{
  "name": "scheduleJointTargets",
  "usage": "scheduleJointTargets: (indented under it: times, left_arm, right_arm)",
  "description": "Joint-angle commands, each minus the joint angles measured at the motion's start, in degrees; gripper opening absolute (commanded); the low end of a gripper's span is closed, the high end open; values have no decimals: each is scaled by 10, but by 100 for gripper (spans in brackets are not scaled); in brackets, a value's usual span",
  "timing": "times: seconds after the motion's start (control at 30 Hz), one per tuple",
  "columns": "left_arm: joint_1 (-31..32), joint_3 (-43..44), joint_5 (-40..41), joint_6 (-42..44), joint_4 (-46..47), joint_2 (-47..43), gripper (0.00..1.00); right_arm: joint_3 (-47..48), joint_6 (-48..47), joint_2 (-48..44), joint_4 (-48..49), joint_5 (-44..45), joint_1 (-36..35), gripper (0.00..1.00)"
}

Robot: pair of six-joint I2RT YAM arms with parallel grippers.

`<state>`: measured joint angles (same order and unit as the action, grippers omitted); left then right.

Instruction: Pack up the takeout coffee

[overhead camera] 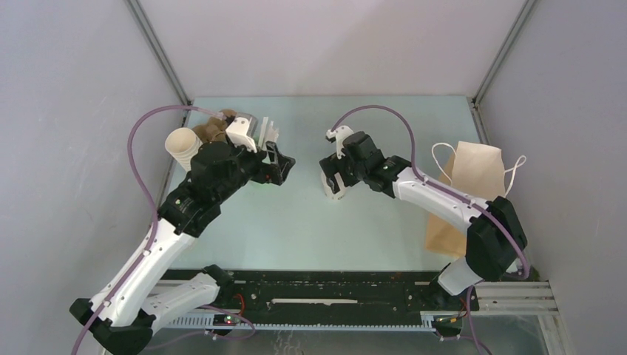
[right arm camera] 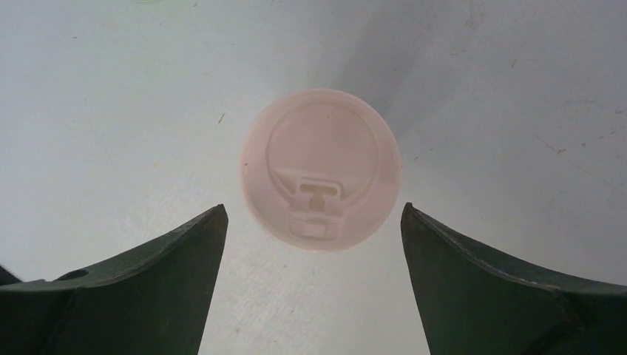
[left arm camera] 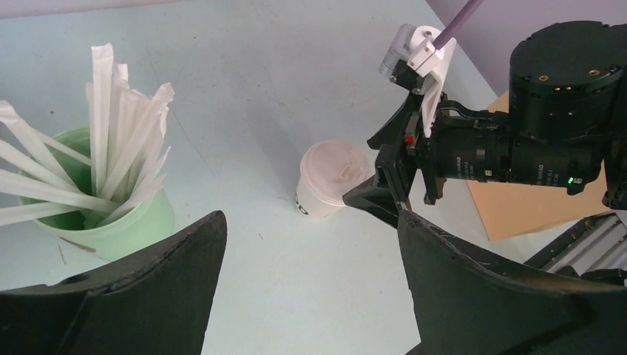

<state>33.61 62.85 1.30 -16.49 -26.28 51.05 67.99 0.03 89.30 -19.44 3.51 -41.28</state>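
The takeout coffee is a small cream-white paper cup with a round pale pink lid (right arm camera: 322, 177). It stands upright on the table near the middle (overhead camera: 334, 192) and also shows in the left wrist view (left arm camera: 331, 181). My right gripper (right arm camera: 313, 208) hovers just above it, open, with one jaw on each side of the lid and touching nothing; it shows in the top view (overhead camera: 332, 177) and the left wrist view (left arm camera: 384, 194). My left gripper (overhead camera: 281, 164) is open and empty, a short way left of the cup, and points toward it (left arm camera: 312, 216).
A brown paper bag (overhead camera: 467, 194) with white handles lies at the right, also in the left wrist view (left arm camera: 529, 211). A pale green cup of white sticks (left arm camera: 103, 222) stands at the back left, next to a stack of cream cups (overhead camera: 181, 145) and brown items (overhead camera: 213, 131).
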Motion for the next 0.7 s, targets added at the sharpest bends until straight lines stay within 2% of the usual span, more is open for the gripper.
scheduleJointTargets:
  times: [0.0,0.17,0.33,0.47,0.67]
  left_arm:
    - [-3,49,-31,-2,5,14,90]
    - [-3,70,-56,-35,-7,57,91]
    - [-5,113,-119,-81,-41,142,90]
    - [-3,132,-162,-140,-47,219,90]
    - [31,113,-129,-242,-25,283,73]
  right_arm:
    - [28,62,-50,-38,-22,8,96]
    - [46,164,-71,-71,-131,58,96]
    - [72,253,-26,-107,-300,146,93]
    - [73,285,13,-126,-384,196,90]
    - [66,275,35,-148,-413,226,87]
